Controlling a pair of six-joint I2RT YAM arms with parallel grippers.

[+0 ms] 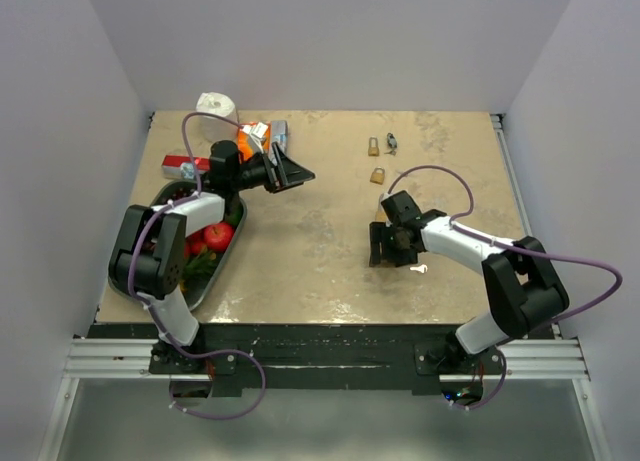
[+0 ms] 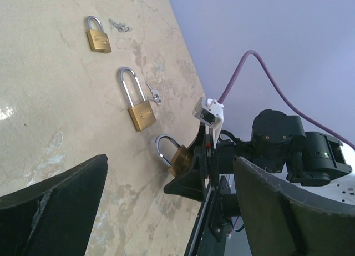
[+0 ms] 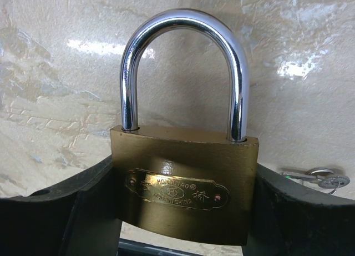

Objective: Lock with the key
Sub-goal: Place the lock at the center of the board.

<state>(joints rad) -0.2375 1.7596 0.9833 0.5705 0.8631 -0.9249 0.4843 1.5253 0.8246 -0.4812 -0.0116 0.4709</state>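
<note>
A brass padlock with a steel shackle lies on the table, both shackle legs seated in its body. My right gripper is shut on its sides; the padlock also shows in the left wrist view. A small silver key lies on the table just right of that gripper and shows in the right wrist view. My left gripper is open and empty, held above the table at the left and pointing toward the right arm.
Two more brass padlocks with small keys lie at the far middle. A metal tray of fruit and vegetables, a red box, an orange pack and a paper roll sit at the left.
</note>
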